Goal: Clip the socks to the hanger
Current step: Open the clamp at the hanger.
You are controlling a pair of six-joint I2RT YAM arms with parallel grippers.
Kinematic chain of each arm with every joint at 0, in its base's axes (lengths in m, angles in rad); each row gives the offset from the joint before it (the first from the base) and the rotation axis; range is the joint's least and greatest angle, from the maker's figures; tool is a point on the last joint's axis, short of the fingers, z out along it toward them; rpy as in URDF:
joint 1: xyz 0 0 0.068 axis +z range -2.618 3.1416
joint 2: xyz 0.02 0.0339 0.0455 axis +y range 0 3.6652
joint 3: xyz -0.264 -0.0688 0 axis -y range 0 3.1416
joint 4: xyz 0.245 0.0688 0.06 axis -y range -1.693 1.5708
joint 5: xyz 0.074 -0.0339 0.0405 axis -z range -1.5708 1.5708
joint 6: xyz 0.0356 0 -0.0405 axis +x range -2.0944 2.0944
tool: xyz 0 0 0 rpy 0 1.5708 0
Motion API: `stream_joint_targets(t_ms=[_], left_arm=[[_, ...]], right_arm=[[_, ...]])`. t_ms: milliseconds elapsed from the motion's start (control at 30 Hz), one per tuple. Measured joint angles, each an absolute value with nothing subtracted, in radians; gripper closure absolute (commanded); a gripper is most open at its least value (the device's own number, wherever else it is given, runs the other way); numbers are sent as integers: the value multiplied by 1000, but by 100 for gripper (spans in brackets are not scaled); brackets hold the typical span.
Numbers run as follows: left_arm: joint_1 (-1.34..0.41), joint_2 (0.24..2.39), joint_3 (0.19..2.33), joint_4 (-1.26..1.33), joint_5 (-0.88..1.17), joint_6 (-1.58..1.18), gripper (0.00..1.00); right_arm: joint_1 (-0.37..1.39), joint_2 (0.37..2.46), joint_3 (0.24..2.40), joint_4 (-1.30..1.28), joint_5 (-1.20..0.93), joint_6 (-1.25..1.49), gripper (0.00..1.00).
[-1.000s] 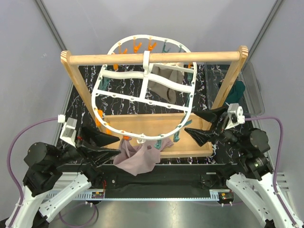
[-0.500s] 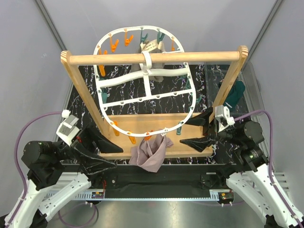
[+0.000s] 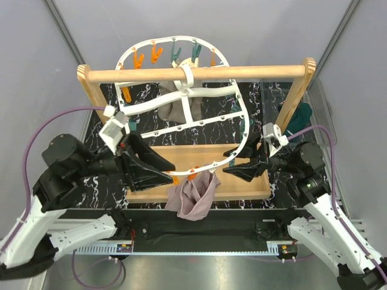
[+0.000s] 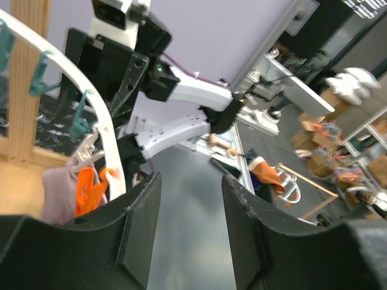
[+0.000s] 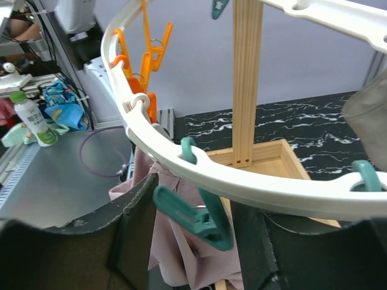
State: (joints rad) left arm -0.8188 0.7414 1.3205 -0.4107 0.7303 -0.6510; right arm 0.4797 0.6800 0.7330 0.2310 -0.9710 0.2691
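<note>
The white oval hanger (image 3: 245, 130) hangs tilted from the wooden rail, with orange and teal clothespins round its rim. A mauve sock (image 3: 195, 196) dangles from the near rim. My left gripper (image 3: 173, 173) is just left of that rim and open, nothing between its fingers (image 4: 142, 211); the rim (image 4: 91, 103), an orange pin (image 4: 87, 190) and the sock (image 4: 57, 193) lie to its right. My right gripper (image 3: 226, 162) reaches the near-right rim. It (image 5: 192, 199) stands open astride a teal clothespin (image 5: 193, 217) under the rim (image 5: 254, 190), sock (image 5: 175, 248) behind. A teal sock (image 3: 300, 118) lies far right.
The wooden rail stand (image 3: 193, 74) spans the table, its post (image 3: 289, 103) on the right and its tray base (image 3: 181, 158) below the hanger. A grey-beige cloth (image 3: 178, 109) hangs under the hanger's middle. A clear bin (image 3: 320, 115) sits at the right edge.
The hanger has swung and tilted away. My left arm has risen and come in to the near-left rim. The right gripper has closed in around a teal pin, its jaws narrower.
</note>
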Motion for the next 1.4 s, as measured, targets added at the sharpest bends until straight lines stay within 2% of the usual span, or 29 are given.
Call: stream_joint_targets(t_ms=[67,233,333,467,733,1167,1300,1333,1400], left_arm=[[-949,797,1377,-472,620,-598,51],[-1302,892,1452,-585,260,-493,50],[-1487,939,1474,-609,20,-439,50],[-1636,979,1484,-612,-222,-384,50],[-1708,990,1382,-471,-464,-315,51],[-1787,990,1083,-93,-589,-135,55],[-1803,987,1018,4,-600,-89,50],[-1805,984,997,30,-602,-78,49],[-1807,978,954,83,-608,-58,46]], right_arm=[[488,697,733,255,-971,288,51],[525,725,733,292,-968,318,52],[542,727,732,295,-959,332,47],[546,705,727,293,-935,342,42],[548,602,709,213,-890,331,32],[548,615,700,189,-829,398,30],[548,629,721,175,-844,395,27],[548,628,722,165,-851,381,22],[549,622,728,117,-854,332,18]])
